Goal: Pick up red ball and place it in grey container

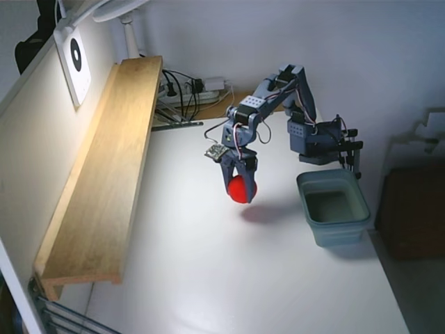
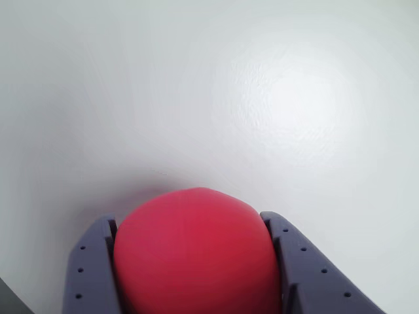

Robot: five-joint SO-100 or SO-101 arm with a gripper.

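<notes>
The end effector (image 1: 241, 186) is closed around the red ball (image 1: 243, 189), which sits between its two fingers near the centre of the fixed view, lifted clear of the white desk (image 1: 229, 278) with its shadow lying lower right. In the wrist view the ball (image 2: 196, 252) fills the lower middle, a finger (image 2: 88, 271) pressed on each side. The grey container (image 1: 334, 207) stands at right, well apart from the ball.

No readable text, label, brand or number appeared in either view. The only sign-like mark was a black oval ring printed on a white card (image 1: 75, 61) leaning against the wall at upper left in the fixed view; it carried no legible letters.
</notes>
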